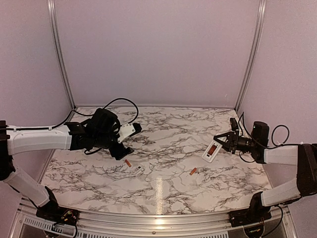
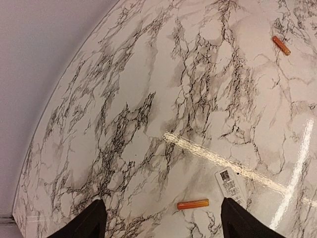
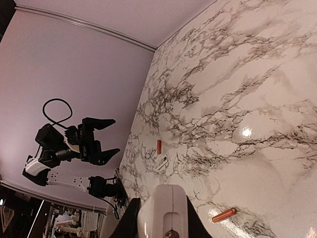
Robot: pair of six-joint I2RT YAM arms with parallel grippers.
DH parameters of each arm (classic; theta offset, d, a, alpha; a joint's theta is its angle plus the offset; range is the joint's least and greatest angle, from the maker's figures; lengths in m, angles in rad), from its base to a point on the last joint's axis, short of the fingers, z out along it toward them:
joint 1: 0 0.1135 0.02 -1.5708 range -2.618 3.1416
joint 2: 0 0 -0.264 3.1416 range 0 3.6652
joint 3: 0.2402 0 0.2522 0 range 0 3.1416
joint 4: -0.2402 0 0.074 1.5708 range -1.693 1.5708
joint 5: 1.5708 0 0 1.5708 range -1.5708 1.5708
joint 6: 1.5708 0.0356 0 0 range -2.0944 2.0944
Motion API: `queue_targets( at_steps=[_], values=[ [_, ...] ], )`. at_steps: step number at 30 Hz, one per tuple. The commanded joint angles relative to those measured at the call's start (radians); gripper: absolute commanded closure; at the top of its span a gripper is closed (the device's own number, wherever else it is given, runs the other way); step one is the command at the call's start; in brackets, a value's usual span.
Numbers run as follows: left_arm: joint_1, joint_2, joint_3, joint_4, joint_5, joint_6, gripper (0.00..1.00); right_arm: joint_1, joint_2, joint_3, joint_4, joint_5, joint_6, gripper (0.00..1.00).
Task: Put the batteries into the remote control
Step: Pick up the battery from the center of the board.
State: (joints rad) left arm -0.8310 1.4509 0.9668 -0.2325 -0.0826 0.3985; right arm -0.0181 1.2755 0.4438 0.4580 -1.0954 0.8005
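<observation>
Clamping the remote control in the right pincer, jaws shut on its broad faces, and holding it in the air above the right part of the marble surface, tilted, one end dipping toward the surface. Showing a reddish-orange patch on the upturned face in the overhead view, too small to tell what it is. Filling the bottom of the right wrist view with the same white rounded body, a dark finger pressing on either side.

Hanging the left pincer wide open above the left part of the surface, fingers spread far apart and raised off the marble. Framing, in the left wrist view, one orange battery between the two fingertips, lying on its side on the surface beneath them. Showing, just beside that battery, toward the right finger and apart from it, the small white cover piece, a label with a square code facing up. Showing too, well apart from both, nearer the middle of the surface and on the side of the held remote control, the second orange battery, also on its side. Leaving both batteries loose on the surface, outside the remote control.
</observation>
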Motion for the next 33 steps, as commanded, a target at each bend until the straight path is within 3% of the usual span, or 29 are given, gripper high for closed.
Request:
queue_targets(
  at_steps=[1, 10, 33],
  values=[
    [0.054, 0.014, -0.019, -0.028, 0.119, 0.213, 0.18, -0.006, -0.017, -0.004, 0.037, -0.015, 0.01, 1.0],
    [0.118, 0.269, 0.121, -0.213, 0.259, 0.379, 0.16, -0.005, -0.018, -0.007, 0.038, -0.017, 0.008, 1.0],
    [0.179, 0.378, 0.149, -0.185, 0.347, 0.487, 0.23, -0.005, 0.002, 0.004, 0.045, -0.018, 0.013, 1.0]
  ],
)
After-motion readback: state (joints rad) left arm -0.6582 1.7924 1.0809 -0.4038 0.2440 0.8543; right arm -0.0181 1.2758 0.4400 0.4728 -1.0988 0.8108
